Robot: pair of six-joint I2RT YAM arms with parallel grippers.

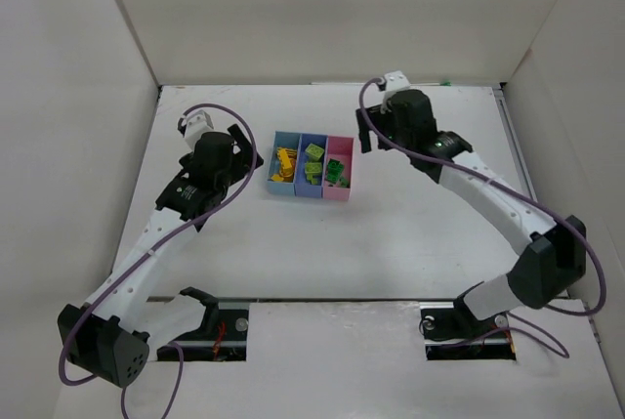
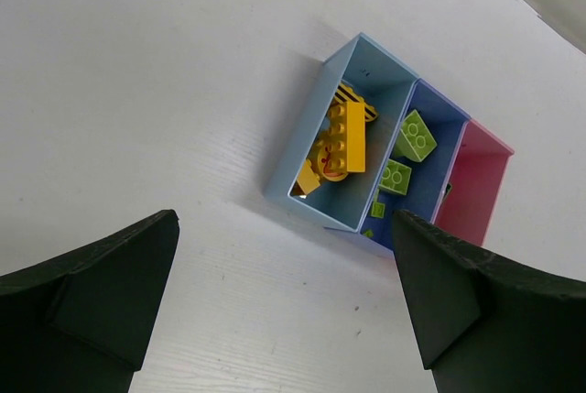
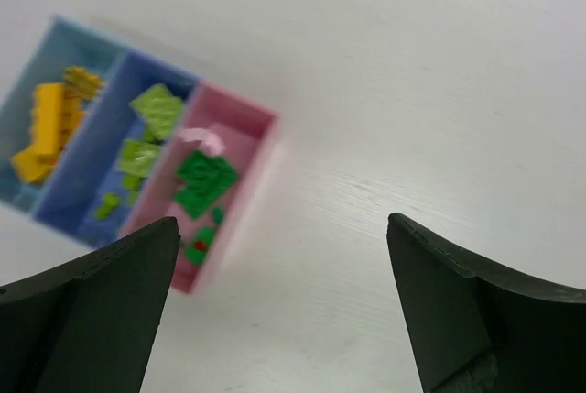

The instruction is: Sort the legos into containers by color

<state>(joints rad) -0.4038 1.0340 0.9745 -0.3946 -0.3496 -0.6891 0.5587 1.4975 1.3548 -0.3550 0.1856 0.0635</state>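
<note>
The tray of three joined bins (image 1: 293, 190) stands mid-table. Yellow bricks (image 1: 284, 164) lie in the light blue bin, lime green bricks (image 1: 313, 159) in the periwinkle bin, dark green bricks (image 1: 337, 173) in the pink bin. In the left wrist view the yellow bricks (image 2: 343, 141) and lime bricks (image 2: 414, 136) show inside their bins; the pink bin (image 2: 472, 182) is partly cut off. The right wrist view shows the dark green bricks (image 3: 203, 180) in the pink bin (image 3: 261, 150), blurred. My left gripper (image 2: 284, 306) is open and empty, left of the tray. My right gripper (image 3: 282, 306) is open and empty, right of the tray.
White walls close in the table on the left, back and right. The left arm (image 1: 146, 243) runs along the left side, the right arm (image 1: 498, 204) along the right. A small green item (image 1: 444, 81) sits at the back wall.
</note>
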